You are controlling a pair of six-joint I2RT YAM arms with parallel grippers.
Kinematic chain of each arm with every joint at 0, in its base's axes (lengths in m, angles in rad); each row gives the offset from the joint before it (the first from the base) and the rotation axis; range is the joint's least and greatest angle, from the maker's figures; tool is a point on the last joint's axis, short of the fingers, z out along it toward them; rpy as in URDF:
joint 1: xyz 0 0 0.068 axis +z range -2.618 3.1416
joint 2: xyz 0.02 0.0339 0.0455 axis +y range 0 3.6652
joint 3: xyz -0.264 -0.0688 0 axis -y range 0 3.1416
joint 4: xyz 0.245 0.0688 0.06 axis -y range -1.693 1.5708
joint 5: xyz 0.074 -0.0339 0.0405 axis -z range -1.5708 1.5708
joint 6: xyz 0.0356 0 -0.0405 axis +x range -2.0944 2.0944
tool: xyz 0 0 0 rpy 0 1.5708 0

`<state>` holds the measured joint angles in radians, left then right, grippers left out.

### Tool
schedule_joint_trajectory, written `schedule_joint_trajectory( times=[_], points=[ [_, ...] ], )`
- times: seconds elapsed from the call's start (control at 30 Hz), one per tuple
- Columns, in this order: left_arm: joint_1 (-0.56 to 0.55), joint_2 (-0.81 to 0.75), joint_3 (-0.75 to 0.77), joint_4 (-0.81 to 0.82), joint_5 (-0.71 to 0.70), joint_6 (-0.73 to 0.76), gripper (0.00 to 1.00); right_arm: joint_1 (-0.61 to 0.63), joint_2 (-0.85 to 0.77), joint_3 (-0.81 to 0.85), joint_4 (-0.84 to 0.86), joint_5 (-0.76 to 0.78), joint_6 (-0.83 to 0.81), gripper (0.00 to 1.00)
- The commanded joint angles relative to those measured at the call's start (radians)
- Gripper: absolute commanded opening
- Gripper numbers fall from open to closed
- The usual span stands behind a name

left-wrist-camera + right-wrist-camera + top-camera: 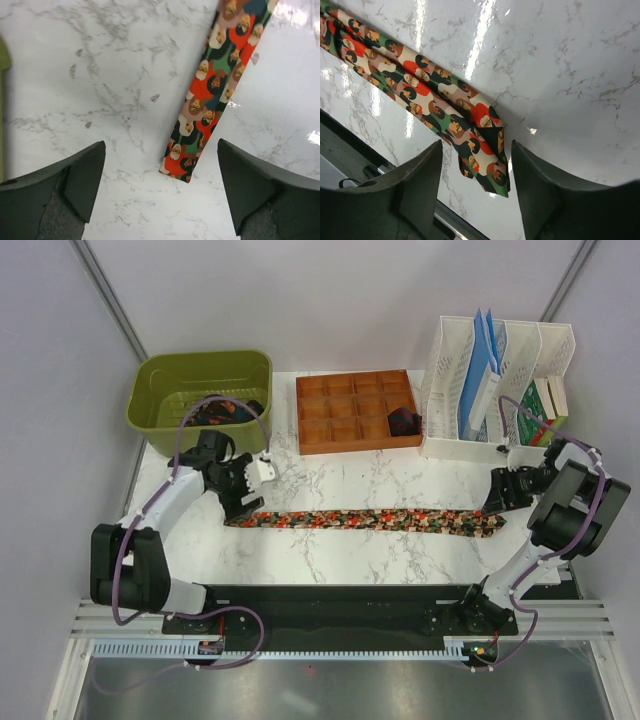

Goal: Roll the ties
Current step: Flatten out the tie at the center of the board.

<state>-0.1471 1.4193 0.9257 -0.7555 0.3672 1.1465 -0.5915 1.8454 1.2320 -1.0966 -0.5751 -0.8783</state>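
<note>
Left wrist view: left pincer (160,145) hangs spread over the narrow tip of the long speckled red-green-orange fabric tie (210,95), flat on the white marbled desk (100,75); right pincer (476,145), also spread, straddles its wide end. Slick fabric could roll crooked if pinched off-centre.

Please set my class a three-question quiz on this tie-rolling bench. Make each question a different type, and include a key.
1. True or false: the patterned tie is already rolled up.
2. Multiple choice: the jaws of the left gripper are A) shut on the tie, B) open over its narrow end, C) out of view.
3. Short answer: how many compartments of the wooden tray hold a rolled tie?
Key: 1 false, it lies flat and straight on the table. 2 B. 3 one.
</note>
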Motion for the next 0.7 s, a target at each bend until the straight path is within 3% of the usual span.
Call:
schedule_joint_trajectory(
  times=[0.0, 0.13, 0.23, 0.33, 0.47, 0.57, 0.67],
  points=[
    [0.076, -0.109, 0.07, 0.051, 0.182, -0.423, 1.0, -0.017, -0.089, 0.075, -0.055, -0.066, -0.011, 0.66],
    [0.142, -0.187, 0.059, 0.087, 0.178, -0.696, 0.99, -0.021, -0.173, 0.072, -0.085, -0.103, -0.036, 0.71],
    [0.21, -0.23, 0.045, 0.071, 0.183, -0.74, 1.0, -0.005, -0.253, 0.031, -0.083, -0.129, -0.034, 0.65],
    [0.248, -0.272, 0.001, 0.055, 0.182, -0.688, 1.0, 0.031, -0.323, -0.035, -0.074, -0.147, -0.034, 0.59],
    [0.265, -0.224, -0.051, 0.033, 0.127, -0.616, 1.0, 0.128, -0.431, -0.144, 0.036, -0.111, 0.024, 0.57],
    [0.334, -0.125, -0.051, 0.041, 0.14, -0.622, 0.83, 0.251, -0.486, -0.218, 0.128, -0.054, 0.1, 0.56],
    [0.369, -0.054, -0.033, 0.042, 0.185, -0.653, 0.79, 0.378, -0.505, -0.261, 0.209, -0.011, 0.177, 0.54]
  ],
)
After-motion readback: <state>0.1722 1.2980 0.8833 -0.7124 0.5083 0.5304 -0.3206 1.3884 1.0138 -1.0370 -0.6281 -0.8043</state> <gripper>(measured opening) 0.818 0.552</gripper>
